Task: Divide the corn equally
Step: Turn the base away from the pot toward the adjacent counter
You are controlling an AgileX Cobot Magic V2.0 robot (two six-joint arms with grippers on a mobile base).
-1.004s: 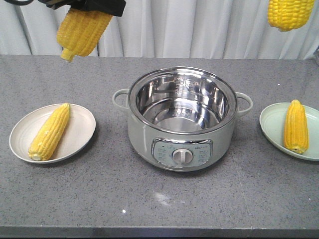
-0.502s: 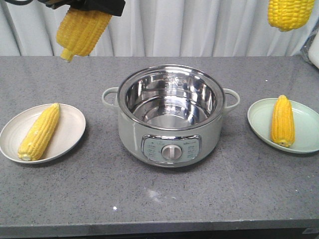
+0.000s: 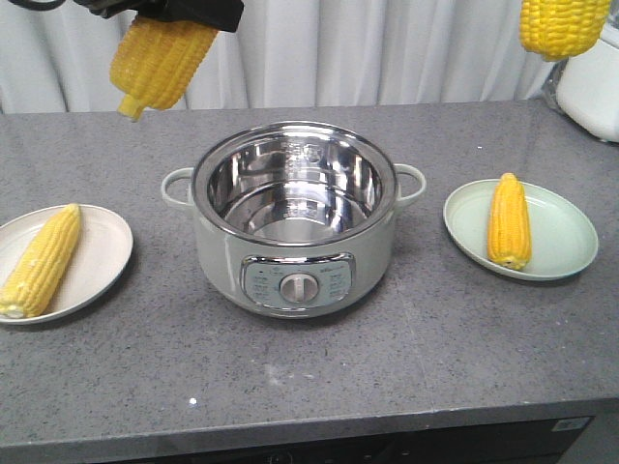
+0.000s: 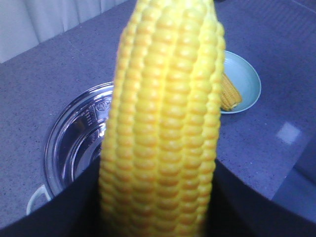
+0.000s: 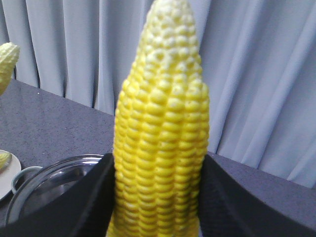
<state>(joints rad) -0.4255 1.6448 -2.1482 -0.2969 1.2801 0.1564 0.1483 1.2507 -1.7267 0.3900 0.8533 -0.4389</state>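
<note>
A grey speckled tabletop (image 3: 406, 358) fills the foreground of the front view. At its centre stands a pale electric pot (image 3: 218, 261) with its control dial (image 3: 299, 287) facing the camera, a small handle at each side and a polished steel interior. On the left, well apart from the pot, a cream plate (image 3: 102, 246) is cut by the frame edge. The cream-plate cob (image 3: 41, 259) lies on it at an angle, pointed end toward the back. On the right is a pale green plate (image 3: 561, 232) carrying the green-plate cob (image 3: 509, 220), which lies nearly straight with its tip away from the camera. Each plate therefore holds one ear of corn. Two more ears hang in the air above the far part of the tabletop. At upper left, the left gripper (image 3: 184, 14), a black mass at the top of the frame, has its jaws clenched on the left arm's cob (image 3: 160, 60), which tilts with its tip pointing down. The left wrist view shows dark fingers (image 4: 79, 197) pressed against both sides of that ear, with the pot and green plate below. At upper right, only the lower end of the right arm's cob (image 3: 559, 27) enters the front view. In the right wrist view, the jaws of the right gripper (image 5: 158, 192) are closed on both sides of that ear. A white appliance (image 3: 590, 87) sits at the far right edge, and a pleated pale curtain (image 3: 387, 53) hangs behind.
</note>
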